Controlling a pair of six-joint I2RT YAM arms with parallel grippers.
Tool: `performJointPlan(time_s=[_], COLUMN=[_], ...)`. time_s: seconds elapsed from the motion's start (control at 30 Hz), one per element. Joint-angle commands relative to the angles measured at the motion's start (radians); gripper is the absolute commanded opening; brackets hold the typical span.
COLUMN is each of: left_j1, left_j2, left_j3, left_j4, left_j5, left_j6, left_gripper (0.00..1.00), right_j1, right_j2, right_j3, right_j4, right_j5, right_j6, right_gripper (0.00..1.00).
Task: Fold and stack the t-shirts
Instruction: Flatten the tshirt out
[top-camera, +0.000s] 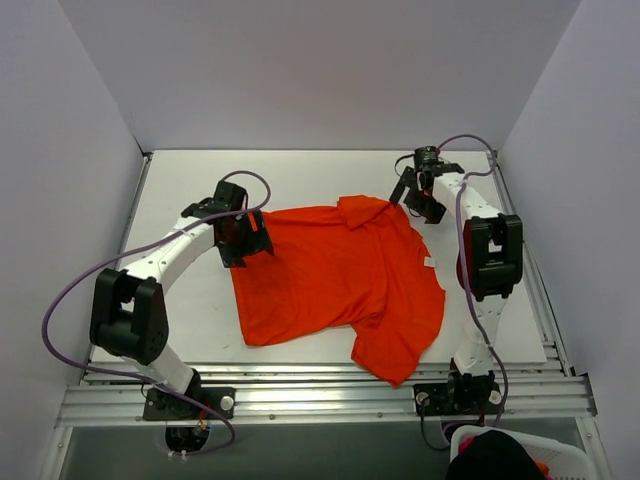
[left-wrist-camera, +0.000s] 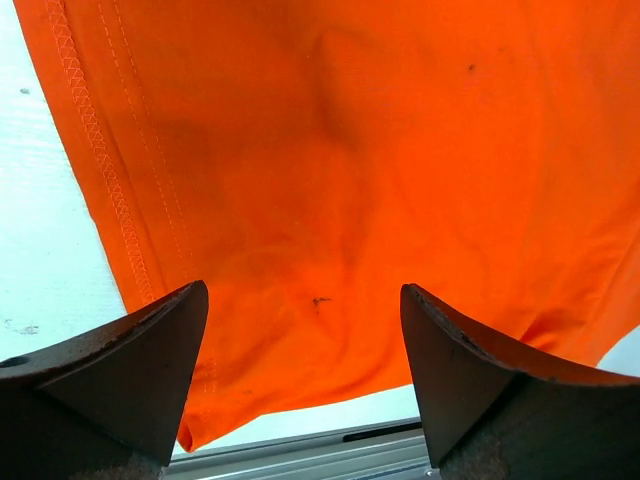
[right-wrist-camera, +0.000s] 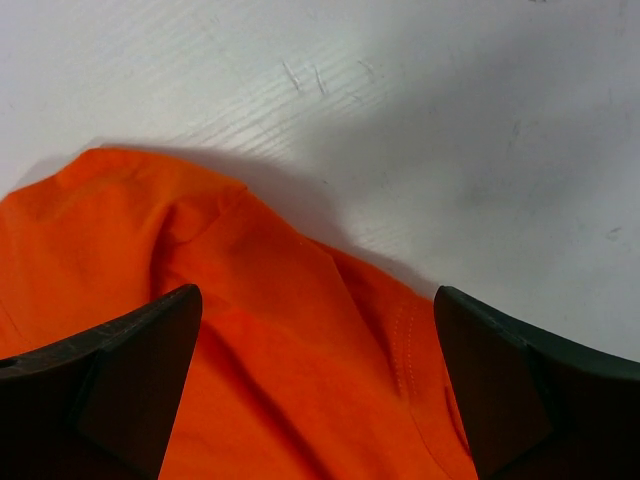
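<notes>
One bright orange-red t-shirt (top-camera: 340, 280) lies spread and wrinkled on the white table (top-camera: 320, 175), its lower right part bunched near the front edge. My left gripper (top-camera: 248, 238) hovers at the shirt's far left corner. In the left wrist view it (left-wrist-camera: 305, 290) is open, with stitched hem and cloth (left-wrist-camera: 330, 170) below the jaws and nothing between them. My right gripper (top-camera: 418, 200) hangs over the shirt's far right edge. Its wrist view shows it (right-wrist-camera: 318, 290) open above a folded edge of the cloth (right-wrist-camera: 270, 350), gripping nothing.
White walls close in the table on the left, back and right. A metal rail (top-camera: 320, 400) runs along the front edge. A white basket (top-camera: 565, 455) holding dark cloth sits below the table at the lower right.
</notes>
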Motion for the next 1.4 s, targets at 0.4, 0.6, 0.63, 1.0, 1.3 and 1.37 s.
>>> performJointPlan(time_s=[0.4, 0.6, 0.63, 1.0, 1.3, 1.37], left_j1=[-0.094, -0.201, -0.218, -0.308, -0.349, -0.349], left_j2=[-0.36, -0.418, -0.421, -0.421, -0.431, -0.42], left_j3=[-0.124, -0.229, -0.236, -0.242, -0.279, -0.28], left_j4=[-0.236, -0.237, -0.231, -0.193, -0.128, -0.118], left_j5=[0.095, 0.078, 0.063, 0.027, 0.066, 0.069], left_j6=[0.085, 0.059, 0.053, -0.018, -0.042, -0.055], left_gripper=[0.84, 0.84, 0.84, 0.82, 0.79, 0.77], right_j1=[0.025, 0.098, 0.108, 0.126, 0.2, 0.2], right_j2=[-0.73, -0.92, -0.935, -1.168, -1.419, -1.378], right_j3=[-0.399, -0.498, -0.502, -0.65, -1.005, -1.006], right_j4=[-0.256, -0.427, -0.478, -0.748, -0.684, -0.638], right_j5=[-0.077, -0.197, -0.203, -0.257, -0.259, -0.234], right_j6=[0.049, 0.121, 0.122, 0.027, 0.234, 0.237], right_gripper=[1.0, 1.0, 1.0, 0.99, 0.96, 0.96])
